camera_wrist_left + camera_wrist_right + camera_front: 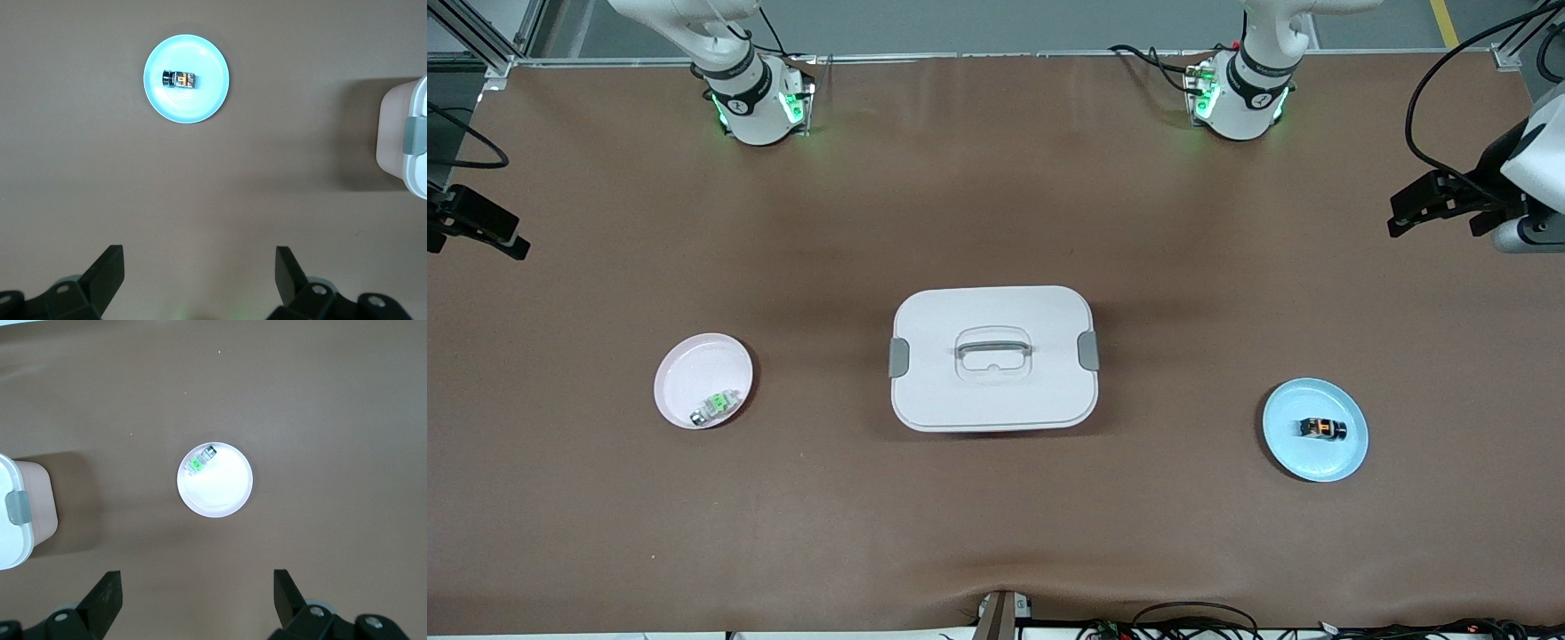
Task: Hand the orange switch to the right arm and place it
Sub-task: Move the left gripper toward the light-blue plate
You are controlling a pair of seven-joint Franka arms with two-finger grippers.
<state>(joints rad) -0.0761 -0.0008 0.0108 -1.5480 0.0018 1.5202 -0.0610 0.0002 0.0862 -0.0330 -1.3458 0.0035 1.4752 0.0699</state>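
The orange switch [1321, 428] lies untouched on a light-blue plate [1343, 462] at about four o'clock from the lidded white container [993, 358] at the counter's [996, 178] centre. The left tool [200, 283] hangs spread and empty high over the left arm's end; the right tool [197, 603], likewise spread, waits over the other end, above a pink plate [685, 369] holding a green-faced switch [715, 406]. Pickup, handover and placement all appear to remain.

High front cam facing robots, wrist cams look down, all share white box [993, 357].
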